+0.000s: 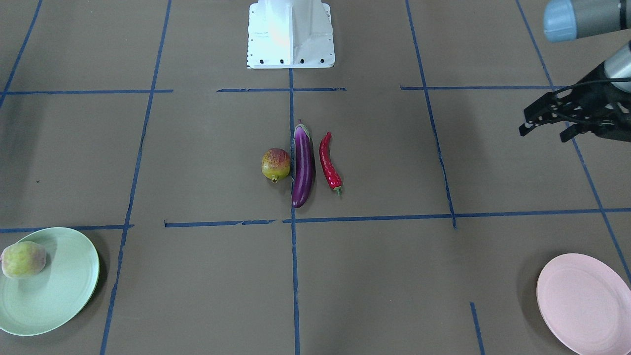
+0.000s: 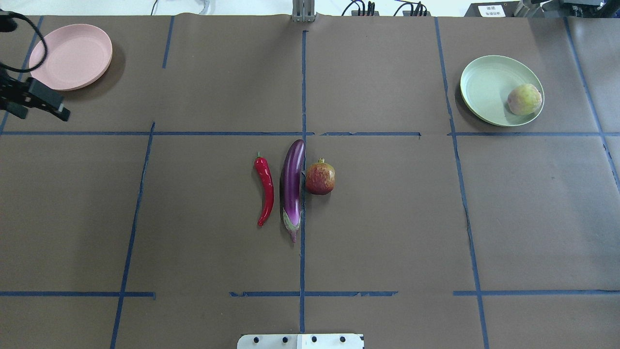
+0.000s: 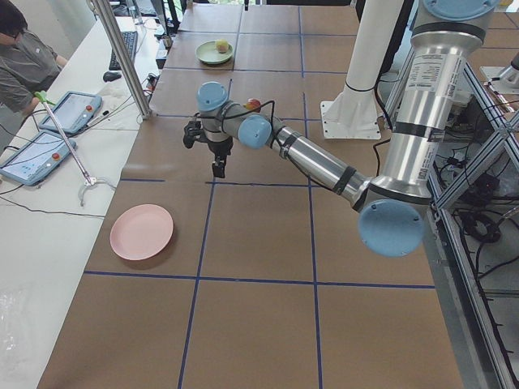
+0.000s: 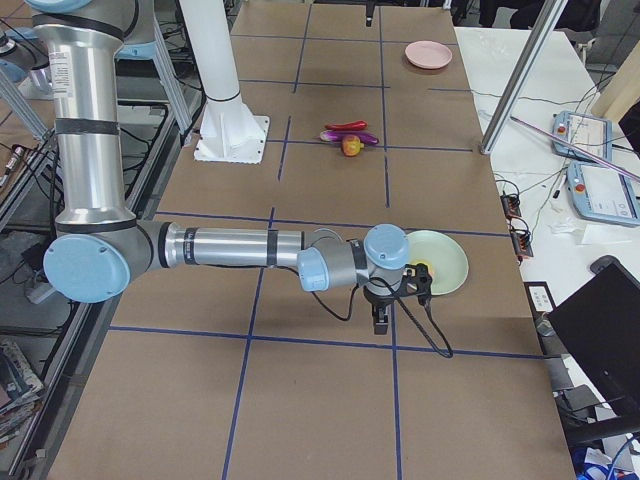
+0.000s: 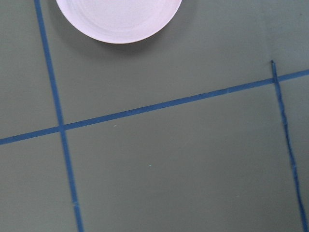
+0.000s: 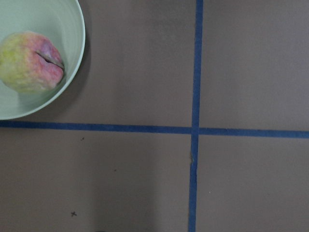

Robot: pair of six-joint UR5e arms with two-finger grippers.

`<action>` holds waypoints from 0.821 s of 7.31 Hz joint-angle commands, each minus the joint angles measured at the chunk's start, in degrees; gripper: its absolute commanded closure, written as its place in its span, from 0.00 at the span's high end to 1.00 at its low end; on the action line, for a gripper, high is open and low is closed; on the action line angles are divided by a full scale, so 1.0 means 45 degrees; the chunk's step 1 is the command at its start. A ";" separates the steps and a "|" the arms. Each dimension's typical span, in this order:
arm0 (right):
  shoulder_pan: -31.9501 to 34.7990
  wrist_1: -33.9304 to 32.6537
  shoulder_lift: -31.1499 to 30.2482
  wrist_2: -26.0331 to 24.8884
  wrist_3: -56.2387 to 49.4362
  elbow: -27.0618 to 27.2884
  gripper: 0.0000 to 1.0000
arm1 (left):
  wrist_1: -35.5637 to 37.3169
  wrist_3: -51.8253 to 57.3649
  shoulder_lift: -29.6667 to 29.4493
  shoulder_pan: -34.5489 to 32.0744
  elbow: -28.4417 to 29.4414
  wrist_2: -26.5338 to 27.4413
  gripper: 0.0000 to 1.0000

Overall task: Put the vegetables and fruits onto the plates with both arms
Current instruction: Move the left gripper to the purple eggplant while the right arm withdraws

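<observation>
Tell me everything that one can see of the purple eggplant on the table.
The eggplant is long, slim, slightly curved, with glossy purple skin and a pale cap ending in a short stem. It lies flat on the brown table along the centre blue tape line, cap toward the robot's base. The red chili lies parallel on the robot's left, a narrow gap between. The pomegranate sits close on the other side; whether they touch I cannot tell.

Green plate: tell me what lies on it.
One peach lies on the green plate, near its rim; the rest of the plate shows bare. The patch under the peach is covered.
</observation>
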 commanded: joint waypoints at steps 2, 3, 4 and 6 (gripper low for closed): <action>-0.0119 -0.0244 -0.0598 -0.0738 -0.0038 0.0619 1.00 | 0.0186 -0.6023 -0.2717 0.4880 -0.0024 0.2310 1.00; -0.0119 -0.0244 -0.0578 -0.0762 -0.0019 0.0619 1.00 | 0.0148 -0.7939 -0.3635 0.5860 0.0655 0.2876 1.00; -0.0100 -0.0263 -0.0578 -0.0763 -0.0019 0.0619 1.00 | 0.0147 -0.8713 -0.4688 0.6605 0.1552 0.3906 1.00; -0.0119 -0.0263 -0.0597 -0.0763 -0.0019 0.0619 1.00 | -0.0048 -1.0024 -0.6642 0.7761 0.3737 0.5180 1.00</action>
